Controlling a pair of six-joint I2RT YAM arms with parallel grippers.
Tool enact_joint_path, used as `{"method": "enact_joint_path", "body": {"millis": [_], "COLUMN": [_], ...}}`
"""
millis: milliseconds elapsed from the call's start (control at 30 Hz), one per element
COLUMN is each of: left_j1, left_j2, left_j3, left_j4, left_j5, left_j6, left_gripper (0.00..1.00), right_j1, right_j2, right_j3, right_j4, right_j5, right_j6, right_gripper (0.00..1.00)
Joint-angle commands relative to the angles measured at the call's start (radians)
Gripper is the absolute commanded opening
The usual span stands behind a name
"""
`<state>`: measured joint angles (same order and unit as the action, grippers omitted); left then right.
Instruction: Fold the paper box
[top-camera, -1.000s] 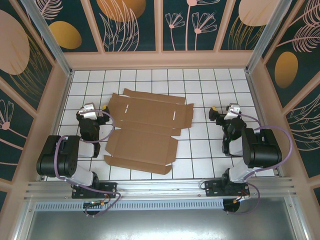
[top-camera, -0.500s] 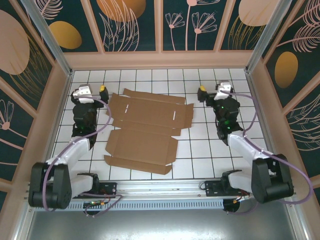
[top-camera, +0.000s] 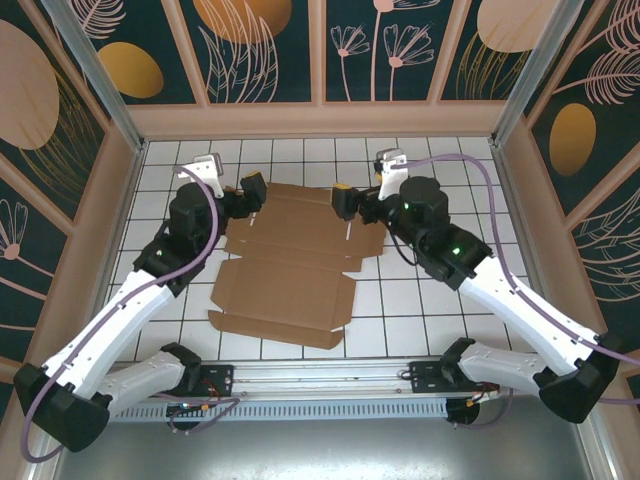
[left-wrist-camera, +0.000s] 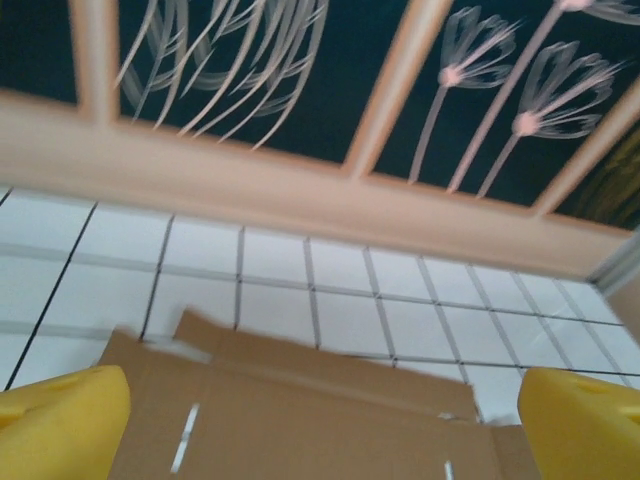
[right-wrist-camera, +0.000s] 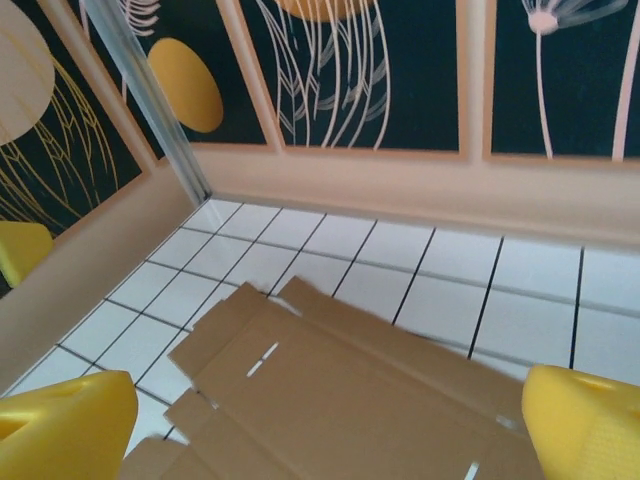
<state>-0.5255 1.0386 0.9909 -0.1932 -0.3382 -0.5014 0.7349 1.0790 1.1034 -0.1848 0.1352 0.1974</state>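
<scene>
The paper box (top-camera: 290, 265) lies flat and unfolded on the white tiled table, a brown die-cut sheet with flaps and slots. My left gripper (top-camera: 247, 195) hovers open over the sheet's far left corner. My right gripper (top-camera: 345, 204) hovers open over the far right part of it. In the left wrist view the yellow fingertips (left-wrist-camera: 60, 425) stand wide apart, with the paper box (left-wrist-camera: 300, 410) and its far flap below them. The right wrist view has the paper box (right-wrist-camera: 350, 400) between wide-spread yellow fingertips (right-wrist-camera: 585, 420). Neither gripper holds anything.
The white gridded table (top-camera: 420, 290) is closed in by a wooden ledge (top-camera: 310, 118) and patterned dark walls on three sides. An aluminium rail (top-camera: 320, 375) runs along the near edge by the arm bases. Bare tiles lie left, right and behind the sheet.
Both arms have unfolded from beside the sheet and reached inward and forward over its far edge. Their jaws stayed open. The paper box has not moved.
</scene>
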Motion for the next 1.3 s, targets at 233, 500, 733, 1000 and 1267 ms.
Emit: {"method": "enact_joint_path", "body": {"millis": [233,500,733,1000,1267], "left_j1": [0.004,0.000,0.000,-0.005,-0.004], "left_j2": [0.020,0.138,0.306,0.458,0.560], "left_j3": [-0.266,-0.430,-0.376,-0.350,-0.310], "left_j4": [-0.114,0.066,0.074,0.119,0.072], "left_j5": [0.211,0.434,0.415,0.476,0.456], "left_j6": [-0.350,-0.350,-0.299,-0.316,-0.291], "left_gripper": [0.96,0.00,0.00,0.00,0.00], "right_j1": [-0.134,-0.113,-0.092,-0.074,-0.114], "right_j2": [0.168,0.511,0.640,0.743,0.791], "right_j3": [-0.125,-0.023,0.003,0.014,-0.064], "right_j4": [-0.201,-0.242,-0.167,-0.188,-0.190], "right_j5": [-0.358,-0.370,-0.335,-0.368,-0.324], "right_j6": [0.239,0.224,0.250,0.189,0.205], "right_gripper": [0.94,0.11,0.00,0.00,0.00]}}
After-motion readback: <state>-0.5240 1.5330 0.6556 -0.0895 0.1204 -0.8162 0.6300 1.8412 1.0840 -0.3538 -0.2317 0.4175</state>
